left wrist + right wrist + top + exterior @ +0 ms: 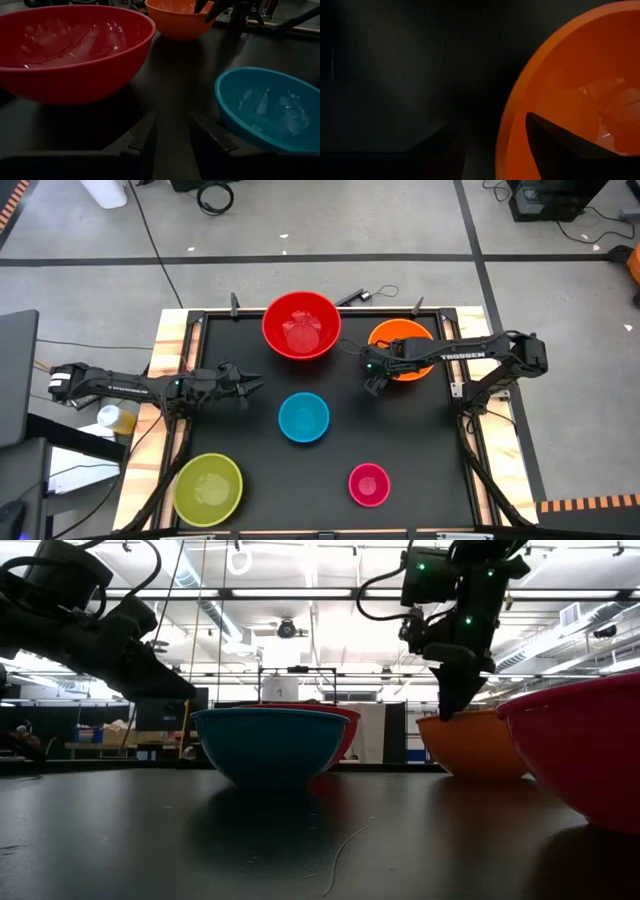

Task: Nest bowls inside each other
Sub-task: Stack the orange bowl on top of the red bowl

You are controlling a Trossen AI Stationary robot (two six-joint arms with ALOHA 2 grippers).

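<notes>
Five bowls rest on their bases on the black table top. The red bowl (300, 325) is at the far middle and the orange bowl (402, 345) to its right. The blue bowl (303, 418) sits in the centre, the yellow-green bowl (208, 488) near left, the pink bowl (368, 484) near middle. My right gripper (373, 383) is open and points steeply down astride the orange bowl's left rim (502, 140). My left gripper (172, 137) is open and nearly level, left of the blue bowl (272, 107), with nothing between its fingers. My right gripper comes from above with one finger (560, 145) inside the orange bowl and the other outside its left rim. Whether either finger touches the wall I cannot tell. The bowl stands upright on the table.
Bare black top lies between the bowls. Wooden edges (172, 340) frame the table on the left and right. A thin cable (365, 295) lies at the far edge, and a bottle (115, 418) stands off the table's left side under the left arm.
</notes>
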